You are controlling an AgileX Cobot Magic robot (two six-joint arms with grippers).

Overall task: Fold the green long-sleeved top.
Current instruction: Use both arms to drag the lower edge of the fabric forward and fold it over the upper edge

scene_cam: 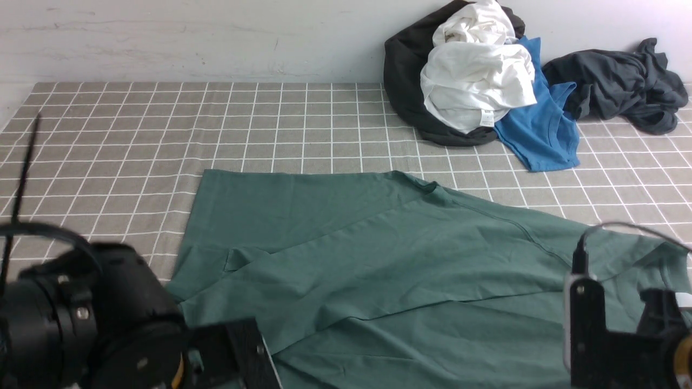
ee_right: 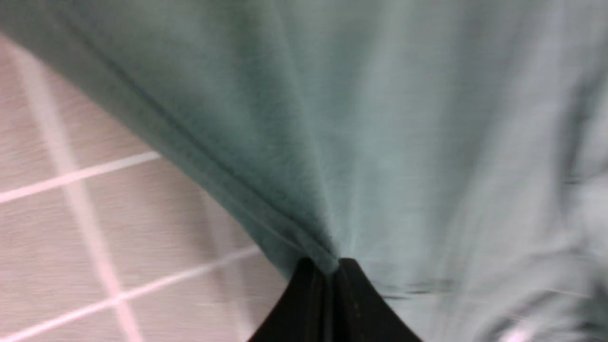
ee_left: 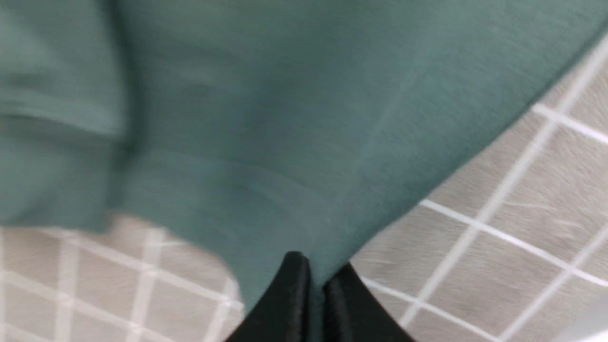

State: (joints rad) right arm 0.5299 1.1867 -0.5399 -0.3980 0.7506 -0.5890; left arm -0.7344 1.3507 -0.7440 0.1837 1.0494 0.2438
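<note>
as the near edge of the green top (scene_cam: 378,259), spread on the checked cloth (scene_cam: 162,124), is clenched by left gripper (ee_left: 320,275) and right gripper (ee_right: 327,268), a fold is judged begun. an even carry toward its far edge is called for.

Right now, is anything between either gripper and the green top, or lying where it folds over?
Nothing visible. The left gripper and right gripper are both shut on the green top at its edge. Nothing lies on the top; the clothes pile sits at the far right, apart from it.
</note>
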